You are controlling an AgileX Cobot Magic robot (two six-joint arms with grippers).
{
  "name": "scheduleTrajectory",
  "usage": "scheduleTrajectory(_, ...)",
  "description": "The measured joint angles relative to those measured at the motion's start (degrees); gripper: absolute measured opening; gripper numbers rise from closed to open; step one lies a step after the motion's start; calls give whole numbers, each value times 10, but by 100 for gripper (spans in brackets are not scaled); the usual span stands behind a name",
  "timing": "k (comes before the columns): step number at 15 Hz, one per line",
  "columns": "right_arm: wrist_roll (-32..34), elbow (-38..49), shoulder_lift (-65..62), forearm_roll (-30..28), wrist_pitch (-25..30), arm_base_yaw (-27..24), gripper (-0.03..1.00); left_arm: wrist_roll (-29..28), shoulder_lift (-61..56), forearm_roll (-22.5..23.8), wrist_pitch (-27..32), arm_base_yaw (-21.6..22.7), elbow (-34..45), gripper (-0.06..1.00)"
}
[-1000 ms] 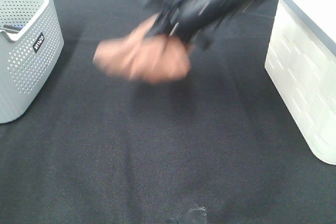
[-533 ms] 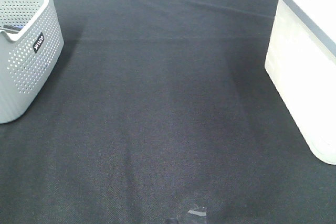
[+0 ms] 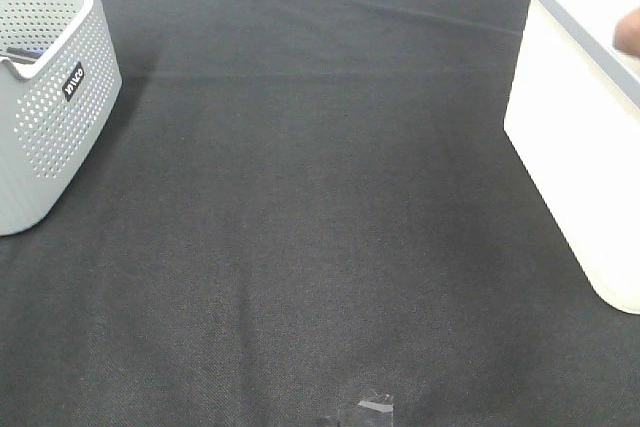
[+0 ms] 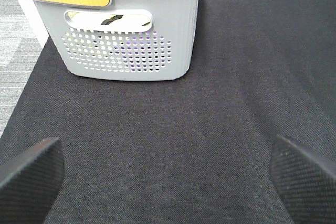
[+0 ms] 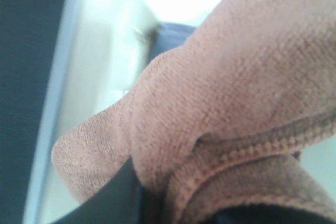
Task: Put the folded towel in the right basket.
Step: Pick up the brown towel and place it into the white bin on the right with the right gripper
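Gone from above the middle of the bench [image 3: 320, 247] since a second ago, the right arm has carried the towel [image 5: 220, 87] off to the right basket [image 3: 575, 147]. From the high camera I now see only a brown sliver of it at the picture's right edge, over the basket's top. On the right wrist camera the brown cloth fills a little over half the frame, folded over on itself with a stitched hem showing, and the basket's pale inner wall lies behind it. The right hand [image 5: 157, 208] is clamped on the towel; only dark bits of it show under the cloth. I cannot tell whether the towel touches the basket. The left hand [image 4: 168, 177] hovers over the bench with its fingertips [image 4: 29, 174] set wide apart and nothing between them. It faces the left basket [image 4: 126, 30], grey and perforated with a yellow handle, which stands on the bench's left side, well apart from the white one. A small scrap of tape [image 3: 372, 407] lies at the bench's near edge.
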Motion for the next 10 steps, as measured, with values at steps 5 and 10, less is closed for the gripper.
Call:
scheduleTrajectory(5,16,1,62,-74,-32,0,22,0,0,0,0,0,0,99)
scheduleTrajectory(10,50,1,93,-77,-36,0,22,0,0,0,0,0,0,99)
